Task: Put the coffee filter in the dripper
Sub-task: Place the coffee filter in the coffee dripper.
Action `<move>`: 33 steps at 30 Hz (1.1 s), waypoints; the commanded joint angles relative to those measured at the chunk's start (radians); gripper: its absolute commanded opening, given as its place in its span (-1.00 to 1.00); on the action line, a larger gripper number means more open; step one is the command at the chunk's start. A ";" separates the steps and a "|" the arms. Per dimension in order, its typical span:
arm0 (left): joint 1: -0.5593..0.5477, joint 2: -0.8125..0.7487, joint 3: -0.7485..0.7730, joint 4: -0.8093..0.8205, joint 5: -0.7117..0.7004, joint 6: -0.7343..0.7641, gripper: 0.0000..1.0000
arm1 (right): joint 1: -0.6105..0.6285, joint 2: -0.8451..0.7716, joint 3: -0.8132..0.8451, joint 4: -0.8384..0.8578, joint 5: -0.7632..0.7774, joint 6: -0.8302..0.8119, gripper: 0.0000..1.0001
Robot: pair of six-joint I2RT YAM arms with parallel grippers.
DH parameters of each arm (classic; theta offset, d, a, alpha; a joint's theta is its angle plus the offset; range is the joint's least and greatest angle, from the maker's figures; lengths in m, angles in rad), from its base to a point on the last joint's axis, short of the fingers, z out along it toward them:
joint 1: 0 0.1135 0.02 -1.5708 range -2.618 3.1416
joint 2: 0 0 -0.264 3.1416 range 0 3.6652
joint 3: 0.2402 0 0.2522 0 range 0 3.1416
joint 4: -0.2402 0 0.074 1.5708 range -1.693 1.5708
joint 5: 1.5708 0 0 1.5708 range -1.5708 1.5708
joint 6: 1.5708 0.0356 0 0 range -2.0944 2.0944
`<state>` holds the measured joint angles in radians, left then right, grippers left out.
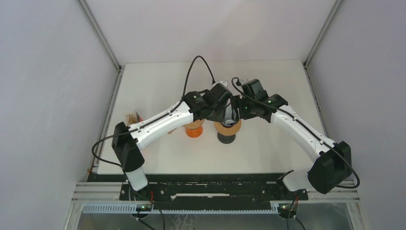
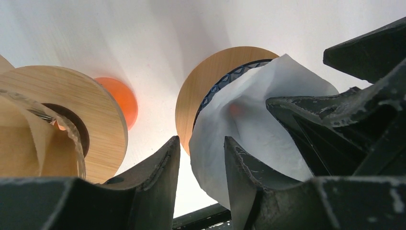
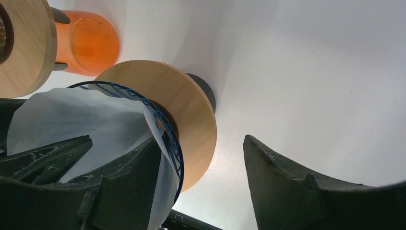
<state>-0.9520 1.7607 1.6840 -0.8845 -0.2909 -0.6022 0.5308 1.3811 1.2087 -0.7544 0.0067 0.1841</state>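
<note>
— Filter position?
— Inside the dripper near the middle of the desk, but rumpled, with paper lapping over the blue rim.
— Pincers?
— The left pincer, in from 8 o'clock, is spread and pinches nothing; the paper's edge lies loose in its gap. The right pincer, from 4 o'clock, is spread too, one jaw inside the paper, one outside the dripper.
— Best approach?
— I'd press the paper gently down and outward, without tearing it or tipping the dripper. The orange vessel stands close at 9 o'clock.
— Surroundings?
— White matte desk, plain grey walls.
</note>
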 commanded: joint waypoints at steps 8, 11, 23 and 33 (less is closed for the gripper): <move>0.019 -0.058 0.055 0.016 -0.024 0.013 -0.09 | 0.002 -0.054 0.004 0.034 -0.013 -0.008 0.44; 0.022 -0.060 0.063 0.016 -0.022 0.019 -0.07 | 0.001 -0.054 0.004 0.036 -0.019 -0.008 0.44; 0.030 -0.004 0.079 0.003 -0.015 0.032 -0.06 | -0.004 -0.042 0.003 0.018 -0.016 -0.017 0.44; 0.030 0.031 0.046 0.001 -0.010 0.025 -0.11 | -0.003 0.008 0.003 0.015 -0.007 -0.018 0.44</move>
<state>-0.9287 1.7851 1.7100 -0.8860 -0.2943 -0.5926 0.5278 1.3788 1.2087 -0.7532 -0.0082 0.1818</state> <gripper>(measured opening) 0.453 0.721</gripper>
